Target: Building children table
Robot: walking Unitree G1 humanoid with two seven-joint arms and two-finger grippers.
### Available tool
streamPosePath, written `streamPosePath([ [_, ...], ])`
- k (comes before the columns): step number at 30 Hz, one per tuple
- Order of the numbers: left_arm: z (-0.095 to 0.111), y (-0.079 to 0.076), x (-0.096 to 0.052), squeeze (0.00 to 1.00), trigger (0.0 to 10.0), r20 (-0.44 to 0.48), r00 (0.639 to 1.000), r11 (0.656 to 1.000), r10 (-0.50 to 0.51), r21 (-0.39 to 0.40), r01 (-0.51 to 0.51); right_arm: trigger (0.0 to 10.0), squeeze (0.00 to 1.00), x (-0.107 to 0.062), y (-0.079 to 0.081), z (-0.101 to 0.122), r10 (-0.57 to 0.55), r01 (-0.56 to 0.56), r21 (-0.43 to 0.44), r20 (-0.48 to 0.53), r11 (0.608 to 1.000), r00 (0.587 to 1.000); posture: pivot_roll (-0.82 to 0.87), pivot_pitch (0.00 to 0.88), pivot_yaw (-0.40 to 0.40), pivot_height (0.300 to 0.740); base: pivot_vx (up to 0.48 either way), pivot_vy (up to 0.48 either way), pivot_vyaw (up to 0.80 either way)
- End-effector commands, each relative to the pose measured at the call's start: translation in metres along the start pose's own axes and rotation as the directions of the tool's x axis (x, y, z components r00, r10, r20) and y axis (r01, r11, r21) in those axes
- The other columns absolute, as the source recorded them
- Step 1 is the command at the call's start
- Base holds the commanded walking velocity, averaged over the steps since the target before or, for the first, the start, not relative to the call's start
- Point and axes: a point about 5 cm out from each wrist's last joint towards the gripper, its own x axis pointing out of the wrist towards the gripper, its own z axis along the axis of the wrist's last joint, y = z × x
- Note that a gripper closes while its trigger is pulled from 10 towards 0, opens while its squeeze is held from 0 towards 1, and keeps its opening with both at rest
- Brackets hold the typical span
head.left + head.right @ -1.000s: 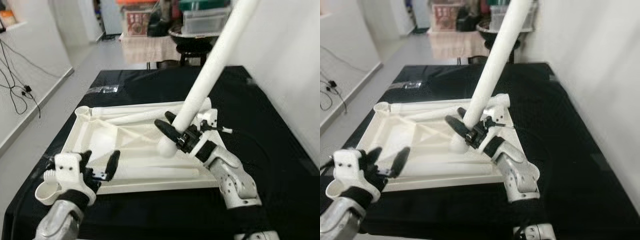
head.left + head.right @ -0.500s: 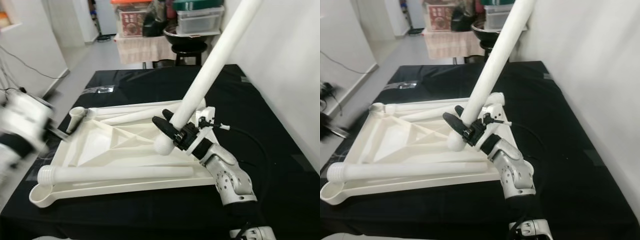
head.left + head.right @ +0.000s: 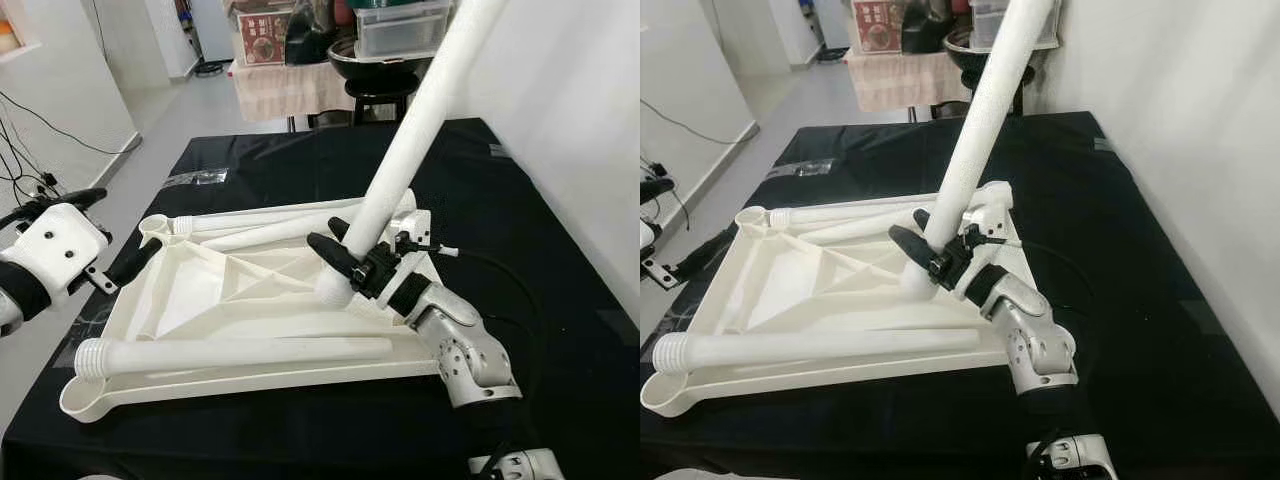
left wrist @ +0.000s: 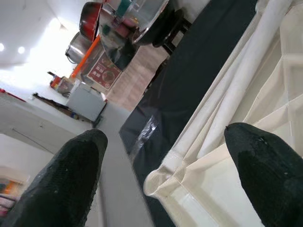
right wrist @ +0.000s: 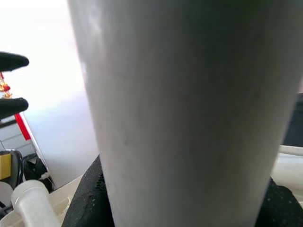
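A white tabletop [image 3: 200, 290] lies upside down on the black-covered table [image 3: 300, 160]. My right gripper [image 3: 345, 250] is shut on a white table leg [image 3: 410, 150]. The leg tilts up and away, and its rounded lower end is held above the tabletop's underside near the middle. A second leg [image 3: 240, 350] lies along the near rim with its threaded end at the left. More legs [image 3: 270, 232] lie along the far rim. My left gripper [image 3: 128, 220] hovers open beside the tabletop's left edge, with nothing between its fingers [image 4: 265, 170].
A white wall [image 3: 580, 120] runs close along the table's right side. Behind the table are a black stool [image 3: 380, 90] and storage boxes [image 3: 400, 30]. Cables [image 3: 30, 150] hang against the wall at the left. A clear plastic scrap [image 3: 205, 178] lies on the cloth.
My left gripper has left the tabletop's front left corner and moved out to its left side, uncovering the leg along the near rim. The right gripper still holds its leg in place.
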Motion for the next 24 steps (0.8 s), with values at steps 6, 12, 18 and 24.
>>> streamPosePath([
  [6,0.032,0.033,0.028,0.0,10.0,0.197,0.967,0.901,0.16,0.371,-0.224,10.0,0.0,0.009,0.005,0.002,0.039,-0.038,-0.03,0.008,0.999,0.999,-0.04,0.0,0.039,0.74,0.0,0.0,0.0],
  [12,0.071,0.018,0.069,0.0,10.0,0.402,0.904,0.872,0.147,0.378,-0.31,10.0,0.0,0.015,0.009,-0.001,0.055,-0.055,-0.033,0.0,0.998,0.998,-0.04,0.0,0.032,0.74,0.0,0.0,0.0],
  [18,0.086,-0.011,0.1,0.0,10.0,0.476,0.878,0.897,0.049,0.365,-0.248,10.0,0.0,0.017,0.013,-0.001,0.068,-0.068,-0.038,0.0,0.997,0.998,-0.07,0.0,0.049,0.74,0.0,0.0,0.0],
  [24,0.092,-0.021,0.106,0.0,10.0,0.496,0.868,0.919,0.031,0.327,-0.219,10.0,0.0,0.016,0.014,-0.001,0.069,-0.069,-0.044,0.001,0.997,0.998,-0.09,0.0,0.059,0.74,0.0,0.0,0.0],
])
